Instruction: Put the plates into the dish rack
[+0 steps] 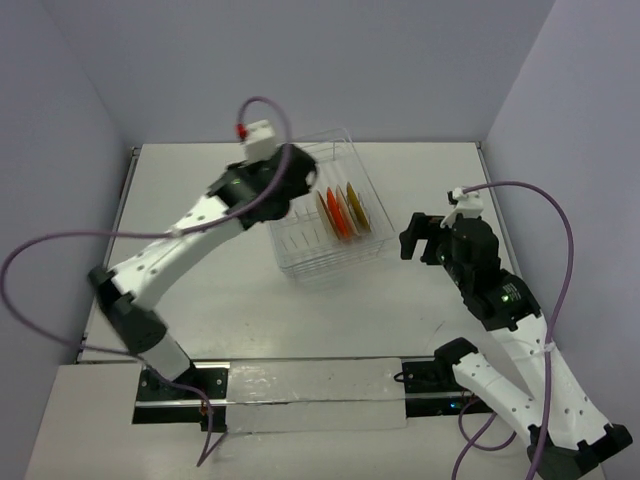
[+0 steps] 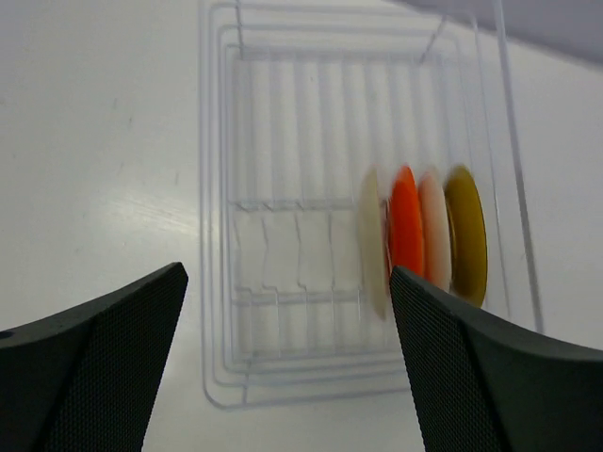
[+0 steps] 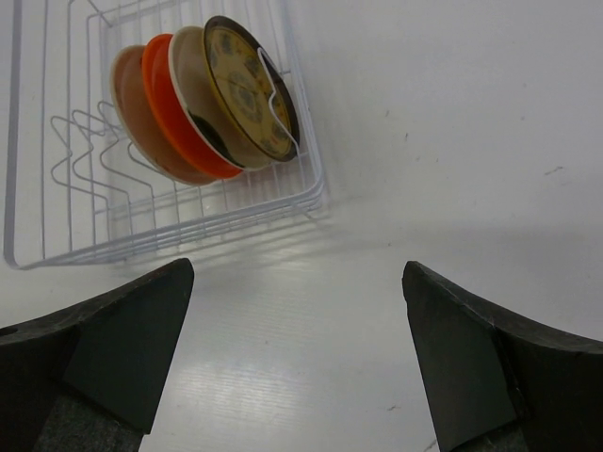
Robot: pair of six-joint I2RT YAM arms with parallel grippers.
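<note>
1. Looking down from the top camera, the rectangular white wire dish rack [image 1: 300, 268] sits mid-way across the pale counter [image 1: 200, 290]. The small round plates [image 1: 340, 212] stand on edge together in its right-hand part. The left claw [image 1: 298, 192] hangs over the rack's left part, though its own wrist hides how wide it stands here. The right claw [image 1: 420, 238] waits just right of the rack, apart from it.
2. Seen from the left wrist, that claw [image 2: 287, 311] has its jaws spread wide with nothing between them. Beyond it, a cream plate [image 2: 374, 245], a bright orange-red plate [image 2: 407, 231], a second cream plate [image 2: 433, 226] and a mustard-yellow plate [image 2: 466, 235] stand side by side among the prongs. The slots to their left are bare.
3. Seen from the right wrist, that claw [image 3: 299, 282] is also spread wide and carries nothing. It hovers over bare counter near the rack's corner. The mustard plate's dark patterned face [image 3: 247, 89] is turned this way.
4. With all four plates racked and no plate seen on the counter, the loading step looks finished. The next move probably calls for drawing the left claw back to the left, away from the rack and the nearest cream plate, without nudging the row.
</note>
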